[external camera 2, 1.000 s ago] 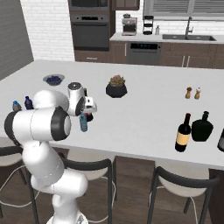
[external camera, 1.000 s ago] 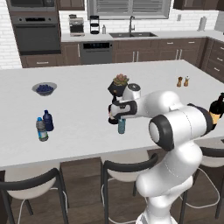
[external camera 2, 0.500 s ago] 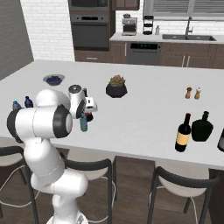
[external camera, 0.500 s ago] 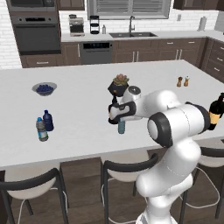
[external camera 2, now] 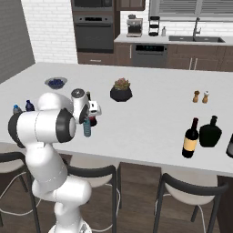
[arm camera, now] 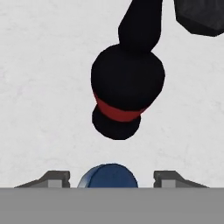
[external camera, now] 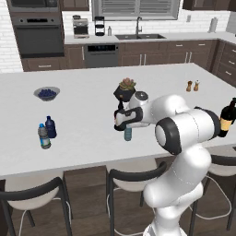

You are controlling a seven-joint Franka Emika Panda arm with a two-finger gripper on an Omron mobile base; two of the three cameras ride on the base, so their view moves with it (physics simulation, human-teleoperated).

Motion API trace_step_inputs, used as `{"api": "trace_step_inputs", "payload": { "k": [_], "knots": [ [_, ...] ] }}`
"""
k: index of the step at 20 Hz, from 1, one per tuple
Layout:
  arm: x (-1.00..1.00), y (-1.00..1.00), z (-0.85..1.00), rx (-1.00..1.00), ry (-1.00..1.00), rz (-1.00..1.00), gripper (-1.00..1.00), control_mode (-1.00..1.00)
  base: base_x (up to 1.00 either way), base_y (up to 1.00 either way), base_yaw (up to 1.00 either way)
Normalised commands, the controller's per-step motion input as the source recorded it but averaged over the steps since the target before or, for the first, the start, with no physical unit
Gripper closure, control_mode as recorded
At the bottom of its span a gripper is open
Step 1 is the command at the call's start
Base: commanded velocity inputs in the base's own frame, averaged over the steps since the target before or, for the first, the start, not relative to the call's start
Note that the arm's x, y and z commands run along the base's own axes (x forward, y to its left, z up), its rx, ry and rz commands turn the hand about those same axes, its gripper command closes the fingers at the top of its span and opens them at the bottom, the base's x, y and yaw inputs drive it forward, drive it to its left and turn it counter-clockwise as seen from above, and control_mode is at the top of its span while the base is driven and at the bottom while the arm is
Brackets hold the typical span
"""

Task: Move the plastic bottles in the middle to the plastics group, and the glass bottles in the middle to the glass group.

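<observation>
Gripper (arm camera: 111, 178) is spread wide, fingertips either side of the pale-blue bottle's blue cap (arm camera: 109, 175) at the bottom middle of my hand view, not touching it as far as I can see. Squat dark bottle with the red label (arm camera: 124, 89) sits just past it, upper middle. Wine bottle with the tan label (external camera 2: 190, 139) stands lower right in the right base view.
</observation>
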Motion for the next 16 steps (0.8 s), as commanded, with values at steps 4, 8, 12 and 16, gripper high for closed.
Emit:
{"api": "trace_step_inputs", "payload": {
  "k": [4, 8, 12, 16],
  "knots": [
    [-0.02, 0.0, -0.04, 0.0, 0.0, 0.01, 1.0, -1.0, 0.0, 0.0, 0.0],
    [-0.1, 0.0, -0.04, 0.0, 0.0, 0.03, 1.0, -1.0, 0.0, 0.0, 0.0],
    [-0.56, 0.03, 0.32, 0.15, 0.0, 0.17, 1.0, -1.0, 0.0, 0.0, 0.0],
    [-0.6, 0.43, 0.36, 0.18, 0.0, 0.21, 1.0, -1.0, 0.0, 0.0, 0.0]
  ]
}}
